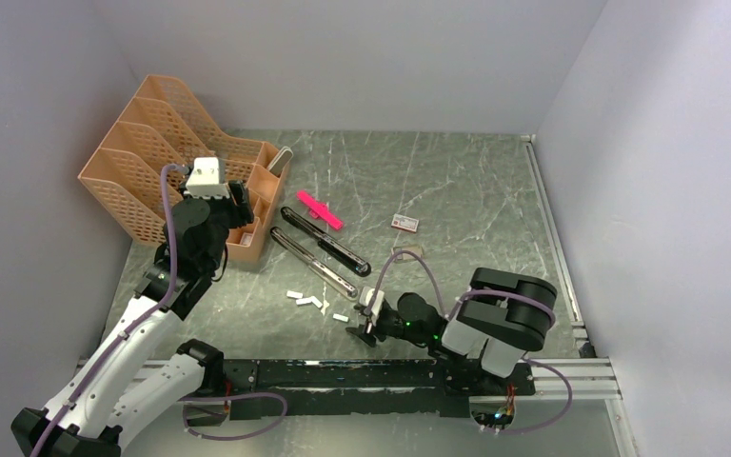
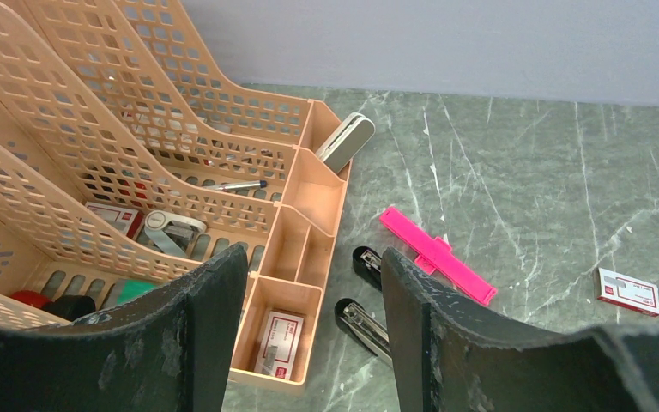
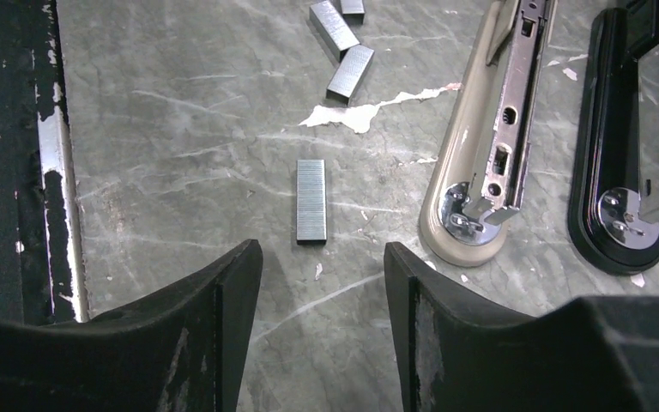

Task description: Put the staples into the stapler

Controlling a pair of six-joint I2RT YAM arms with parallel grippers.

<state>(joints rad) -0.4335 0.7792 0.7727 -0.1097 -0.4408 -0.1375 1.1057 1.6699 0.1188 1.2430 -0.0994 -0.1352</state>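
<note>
Right wrist, stapler (image 3: 605, 129) cut off at top, staples (image 3: 311, 200) just before right gripper (image 3: 322, 253)

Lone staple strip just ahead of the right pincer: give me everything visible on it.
The staple strip is a short, straight grey metal bar with fine ribbing, apparently intact. It lies flat on the dark marbled table, long axis pointing away from the right pincer, just beyond the open fingertips and roughly centred between them. Only the table touches it; other strips lie farther off.
</note>
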